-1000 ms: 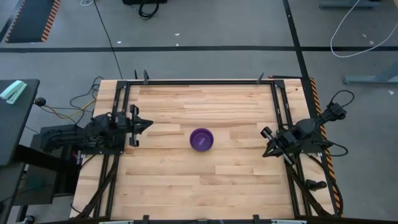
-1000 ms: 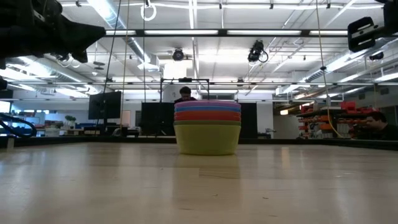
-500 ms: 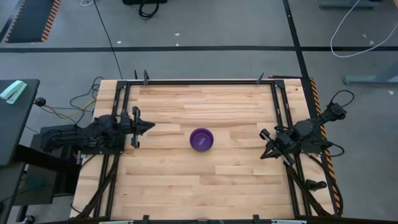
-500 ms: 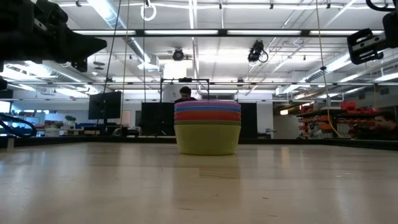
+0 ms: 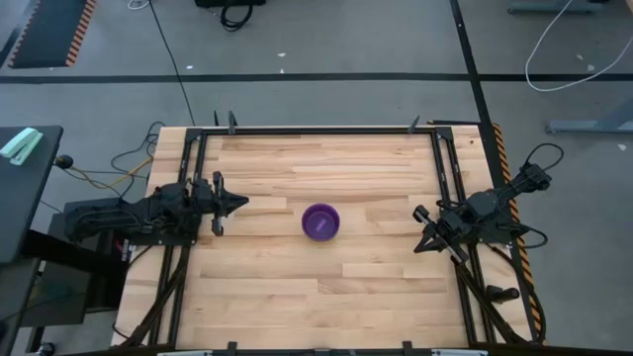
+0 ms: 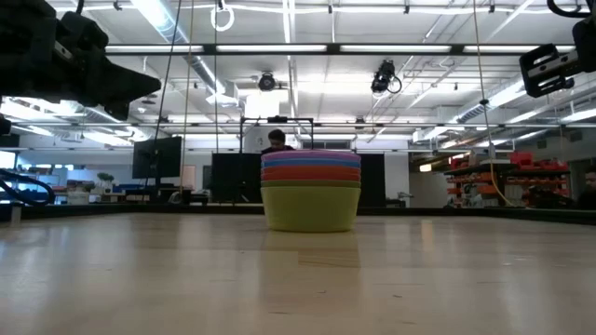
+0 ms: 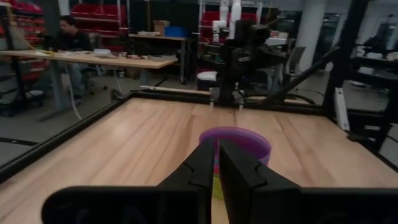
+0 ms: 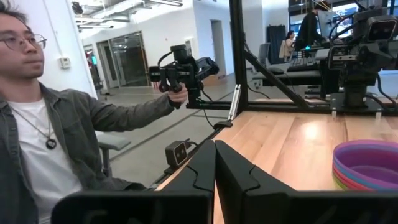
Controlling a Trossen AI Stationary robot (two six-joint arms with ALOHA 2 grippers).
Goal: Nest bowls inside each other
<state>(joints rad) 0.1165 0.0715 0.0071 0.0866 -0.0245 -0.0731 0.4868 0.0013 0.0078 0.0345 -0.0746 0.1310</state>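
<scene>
The bowls stand nested in one stack (image 6: 310, 191) at the middle of the table, base on the wood. The purple bowl (image 5: 320, 222) is on top; blue, pink, orange and yellow-green rims show below it in the low view. The stack also shows in the left wrist view (image 7: 239, 144) and the right wrist view (image 8: 367, 165). My left gripper (image 5: 240, 201) is shut and empty at the table's left edge, raised, pointing toward the stack. My right gripper (image 5: 419, 228) is shut and empty at the right edge, raised.
A dark metal frame (image 5: 316, 131) runs around the wooden table top. A person (image 8: 43, 118) sits beyond the table's edge, holding a hand-held controller (image 8: 183, 68). Bare wood lies on every side of the stack.
My left gripper has sunk slightly. My right gripper has shifted slightly at the right edge. The stack has kept still.
</scene>
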